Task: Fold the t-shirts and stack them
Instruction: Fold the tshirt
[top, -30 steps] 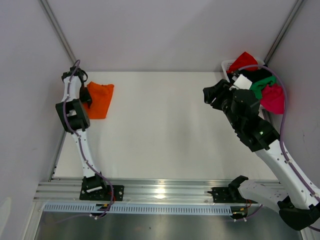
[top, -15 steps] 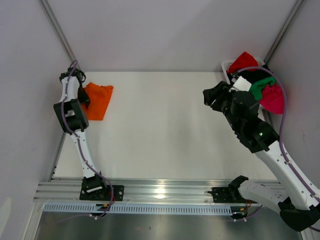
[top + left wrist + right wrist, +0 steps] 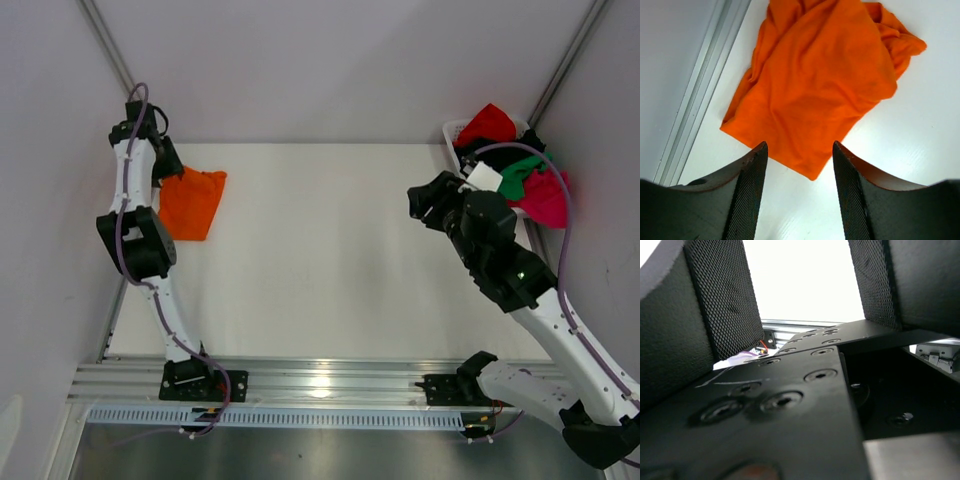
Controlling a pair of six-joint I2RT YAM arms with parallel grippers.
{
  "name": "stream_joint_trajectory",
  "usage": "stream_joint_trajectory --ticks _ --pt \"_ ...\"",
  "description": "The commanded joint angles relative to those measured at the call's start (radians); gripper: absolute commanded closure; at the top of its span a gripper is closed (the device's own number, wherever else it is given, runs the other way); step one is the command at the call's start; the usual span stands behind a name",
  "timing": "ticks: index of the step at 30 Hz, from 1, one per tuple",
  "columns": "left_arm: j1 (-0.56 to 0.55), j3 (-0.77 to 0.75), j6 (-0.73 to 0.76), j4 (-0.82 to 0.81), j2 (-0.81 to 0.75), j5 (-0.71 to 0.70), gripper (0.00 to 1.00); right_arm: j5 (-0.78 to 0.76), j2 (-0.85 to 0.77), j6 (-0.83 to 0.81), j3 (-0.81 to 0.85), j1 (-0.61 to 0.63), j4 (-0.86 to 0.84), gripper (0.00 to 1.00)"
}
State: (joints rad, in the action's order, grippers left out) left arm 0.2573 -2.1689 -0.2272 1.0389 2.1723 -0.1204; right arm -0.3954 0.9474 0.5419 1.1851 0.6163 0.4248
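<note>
A bright orange t-shirt (image 3: 192,203) (image 3: 820,85) lies loosely folded at the table's far left. My left gripper (image 3: 163,160) (image 3: 800,147) hovers above its edge, open, with only a corner of the shirt and bare table showing between the fingers. The red t-shirt (image 3: 488,122), black t-shirt (image 3: 512,150), green t-shirt (image 3: 520,176) and magenta-pink t-shirt (image 3: 546,196) are heaped in and over the basket at the far right. My right gripper (image 3: 424,201) (image 3: 805,285) is up in the air to the left of that heap, open and empty, facing back toward the arm bases.
The white slatted basket (image 3: 453,132) stands in the far right corner. A metal rail (image 3: 700,95) runs along the table's left edge beside the orange shirt. The right wrist view is mostly filled by the arm's own black plate (image 3: 790,405).
My left arm has risen and swung toward the far wall, lifting its gripper off the orange shirt's left edge. The shirt stays put. The right arm has barely shifted.
</note>
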Motion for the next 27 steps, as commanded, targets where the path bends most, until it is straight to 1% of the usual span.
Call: stream_joint_trajectory --ticks 1,2,4,5,9,12,17,19,21,27 --pt "-0.024 -0.064 -0.014 0.065 0.059 0.015 0.43 -0.025 -0.042 0.004 -0.010 0.005 -0.032 0.42" --pt "-0.029 -0.071 -0.026 0.125 0.078 0.004 0.44 -0.026 -0.047 0.003 -0.012 0.005 -0.029 0.43" --pt "-0.038 -0.043 -0.044 0.170 0.104 -0.042 0.49 -0.033 -0.059 0.004 -0.018 0.005 -0.026 0.43" --pt "-0.036 -0.026 -0.050 0.183 0.100 -0.057 0.49 -0.036 -0.061 0.003 -0.024 0.005 -0.026 0.43" --pt "-0.039 0.154 -0.066 0.124 0.028 -0.099 0.49 -0.046 -0.071 -0.006 -0.039 0.005 -0.024 0.43" --pt "-0.039 0.217 -0.086 0.134 -0.014 -0.140 0.49 -0.057 -0.082 -0.014 -0.056 0.003 -0.026 0.43" --pt "-0.052 0.280 -0.106 0.153 -0.060 -0.212 0.49 -0.065 -0.099 -0.023 -0.077 -0.007 -0.027 0.42" --pt "-0.055 0.325 -0.107 0.144 -0.088 -0.217 0.49 -0.065 -0.105 -0.023 -0.087 -0.015 -0.026 0.42" --pt "-0.055 0.339 -0.103 0.107 -0.092 -0.200 0.48 -0.056 -0.113 -0.017 -0.094 -0.026 -0.027 0.42" --pt "-0.061 0.304 -0.127 0.136 -0.002 -0.248 0.51 -0.056 -0.153 -0.026 -0.111 -0.052 -0.029 0.42"
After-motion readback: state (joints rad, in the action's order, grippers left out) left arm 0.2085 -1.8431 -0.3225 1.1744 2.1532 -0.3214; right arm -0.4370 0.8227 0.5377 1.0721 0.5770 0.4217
